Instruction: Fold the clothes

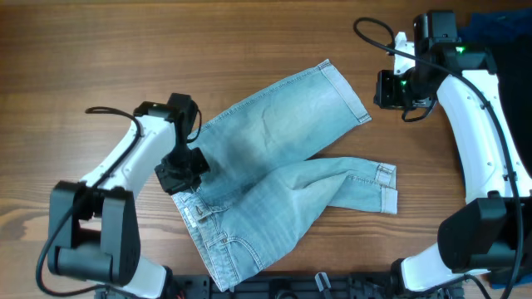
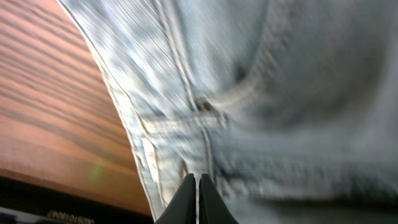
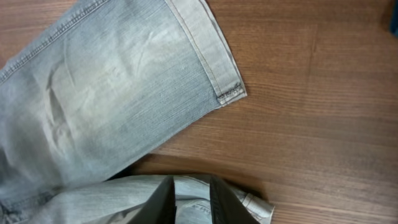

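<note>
1. Left wrist view: the left fingers [image 2: 186,202] are pressed together, their tips meeting at the bottom middle of the frame, right against the denim of the shorts [image 2: 292,93]. I cannot tell whether a fold of cloth is caught between them. The picture is blurred. Stitched seams cross just ahead of the tips and a curved seam runs off to the right. The wooden surface [image 2: 56,106] shows on the left, beside the garment's edge.

2. Right wrist view: the right fingers [image 3: 163,202] stand apart and grip nothing. In the gap between them shows denim of the lower leg [image 3: 193,196]. The upper leg [image 3: 112,93] lies flat across the upper left, its hem [image 3: 208,50] ending on bare wood. A sliver of dark blue cloth [image 3: 393,18] shows at the right edge.

3. Overhead view: the shorts lie in the middle of the surface, with the waistband [image 1: 204,241] at the lower left, toward the front edge. The two legs fan out to the right in a V. The left arm [image 1: 125,158] has its black head down on the side of the shorts by the waistband. The head of the right arm [image 1: 474,124] hangs over bare wood just beside the upper leg's hem, not over the denim. The dark blue cloth sits in the top right corner, well apart from the shorts.
</note>
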You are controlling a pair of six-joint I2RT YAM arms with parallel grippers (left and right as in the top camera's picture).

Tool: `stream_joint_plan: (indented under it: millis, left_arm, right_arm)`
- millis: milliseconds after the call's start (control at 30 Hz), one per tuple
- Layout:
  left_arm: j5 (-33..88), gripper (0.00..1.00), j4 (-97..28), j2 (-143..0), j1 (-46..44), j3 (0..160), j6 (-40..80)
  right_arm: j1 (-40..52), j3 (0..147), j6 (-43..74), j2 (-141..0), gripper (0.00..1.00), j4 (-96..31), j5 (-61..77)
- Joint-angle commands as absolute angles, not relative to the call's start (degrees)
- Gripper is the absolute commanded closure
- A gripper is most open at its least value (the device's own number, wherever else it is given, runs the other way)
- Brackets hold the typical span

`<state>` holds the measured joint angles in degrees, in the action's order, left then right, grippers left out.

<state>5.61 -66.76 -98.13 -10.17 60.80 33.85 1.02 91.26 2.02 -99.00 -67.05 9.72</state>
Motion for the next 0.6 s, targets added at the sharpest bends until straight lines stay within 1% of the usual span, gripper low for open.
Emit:
stream_joint_plan:
  millis: [0, 200, 333, 433, 467, 567]
  left_arm:
    - [3.3, 0.96, -62.8, -102.9, -8.0, 59.9, 35.2]
    - [0.9, 0.96, -57.5, -112.0, -7.6, 59.9, 34.8]
    - [-0.1, 0.96, -51.3, -116.9, -7.6, 60.0, 34.7]
    - [-3.4, 0.96, -45.7, -118.0, -7.6, 60.0, 34.3]
    - [-4.2, 0.96, -43.3, -118.0, -7.6, 60.1, 32.6]
    - [-4.6, 0.96, -35.0, -118.0, -7.5, 60.4, 28.1]
  right_arm:
    - [1.1, 91.4, -0.1, -99.7, 0.85, -66.8, 11.3]
    - [1.1, 91.4, 0.0, -101.6, 0.84, -66.8, 11.3]
    - [1.1, 91.4, 0.0, -102.2, 0.83, -66.6, 11.3]
    - [1.1, 91.4, 0.0, -102.2, 0.82, -66.5, 11.2]
    - [1.1, 91.4, 0.0, -102.2, 0.8, -66.3, 11.2]
    - [1.1, 91.4, 0.0, -102.2, 0.79, -65.6, 11.2]
